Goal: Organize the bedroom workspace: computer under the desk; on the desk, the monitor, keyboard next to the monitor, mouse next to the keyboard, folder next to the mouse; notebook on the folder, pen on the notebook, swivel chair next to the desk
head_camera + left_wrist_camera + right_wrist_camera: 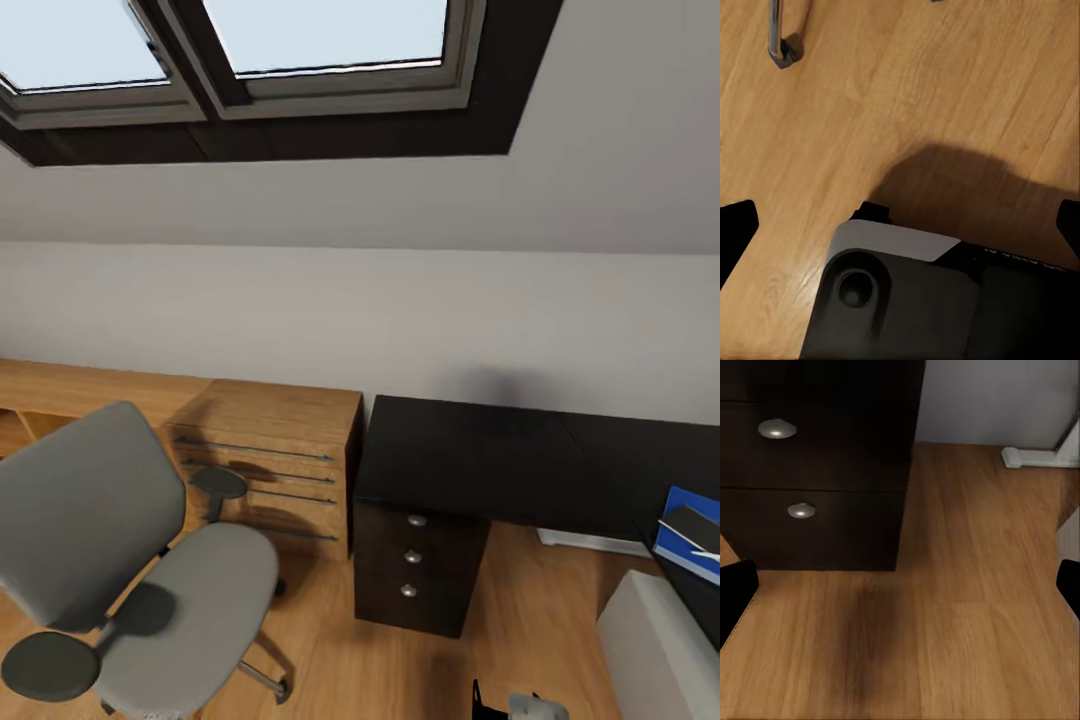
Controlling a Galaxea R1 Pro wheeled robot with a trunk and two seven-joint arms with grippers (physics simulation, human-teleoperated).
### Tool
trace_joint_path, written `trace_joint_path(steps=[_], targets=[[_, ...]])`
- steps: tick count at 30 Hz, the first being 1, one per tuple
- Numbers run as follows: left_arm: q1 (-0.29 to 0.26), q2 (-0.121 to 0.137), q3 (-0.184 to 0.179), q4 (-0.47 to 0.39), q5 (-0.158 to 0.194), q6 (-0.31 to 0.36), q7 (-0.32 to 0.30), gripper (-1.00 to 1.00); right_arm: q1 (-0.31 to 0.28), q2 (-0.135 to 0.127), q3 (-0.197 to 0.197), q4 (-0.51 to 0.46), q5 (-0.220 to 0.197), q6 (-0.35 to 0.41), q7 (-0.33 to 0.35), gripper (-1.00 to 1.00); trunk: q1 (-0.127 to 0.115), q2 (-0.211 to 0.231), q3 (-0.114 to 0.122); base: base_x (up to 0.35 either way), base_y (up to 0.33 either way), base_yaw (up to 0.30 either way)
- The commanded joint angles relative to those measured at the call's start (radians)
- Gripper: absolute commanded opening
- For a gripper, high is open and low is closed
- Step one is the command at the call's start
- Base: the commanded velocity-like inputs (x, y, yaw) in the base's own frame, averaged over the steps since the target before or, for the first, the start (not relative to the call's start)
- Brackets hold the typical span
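The swivel chair (pixel 130 560) sits at eight o'clock, away from the desk (pixel 470 460). The folder (pixel 690 550) lies at four o'clock with the notebook (pixel 690 525) and pen (pixel 708 553) on top. The left gripper (pixel 900 229) and right gripper (pixel 900 592) have fingers wide apart, holding nothing.

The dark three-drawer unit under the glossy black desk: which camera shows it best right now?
The head view: the dark three-drawer unit appears whole, with three knobs, beneath the glossy black desk. The right wrist view shows two drawer fronts close up; the left wrist view shows wooden floor.
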State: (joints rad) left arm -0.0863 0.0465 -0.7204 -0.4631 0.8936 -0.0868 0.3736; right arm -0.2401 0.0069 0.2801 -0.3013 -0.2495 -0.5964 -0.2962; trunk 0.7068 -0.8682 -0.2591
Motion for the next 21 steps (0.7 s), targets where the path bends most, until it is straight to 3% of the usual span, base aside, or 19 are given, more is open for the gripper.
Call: trace_joint_path(steps=[1, 5, 13, 17, 21], targets=[[-0.001, 0.001, -0.001, 0.000, 0.011, -0.005, 0.002, 1.00, -0.001, 0.000, 0.009, 0.000, -0.008, -0.004, -0.005, 1.00, -0.004, 0.006, 0.002, 0.000, 0.000, 0.227], [-0.001, 0.001, 0.021, 0.002, 0.009, -0.006, -0.007, 1.00, -0.001, 0.004, 0.011, 0.001, -0.007, -0.005, -0.005, 1.00, -0.019, 0.034, 0.014, 0.000, 0.000, 0.115], [-0.001, 0.001, 0.032, 0.003, 0.009, -0.009, -0.011, 1.00, -0.001, 0.029, 0.012, 0.017, -0.004, 0.000, -0.004, 1.00, -0.050, 0.090, 0.039, 0.000, 0.000, 0.121], [-0.001, 0.000, 0.033, 0.003, 0.006, -0.052, -0.011, 1.00, -0.001, 0.057, 0.013, 0.045, -0.003, 0.001, -0.004, 1.00, -0.061, 0.111, 0.048, 0.000, 0.000, 0.244], [-0.001, 0.000, 0.031, 0.004, 0.006, -0.094, -0.012, 1.00, -0.001, 0.063, 0.013, 0.051, -0.002, 0.000, -0.004, 1.00, -0.061, 0.111, 0.048, 0.000, 0.000, 0.270]])
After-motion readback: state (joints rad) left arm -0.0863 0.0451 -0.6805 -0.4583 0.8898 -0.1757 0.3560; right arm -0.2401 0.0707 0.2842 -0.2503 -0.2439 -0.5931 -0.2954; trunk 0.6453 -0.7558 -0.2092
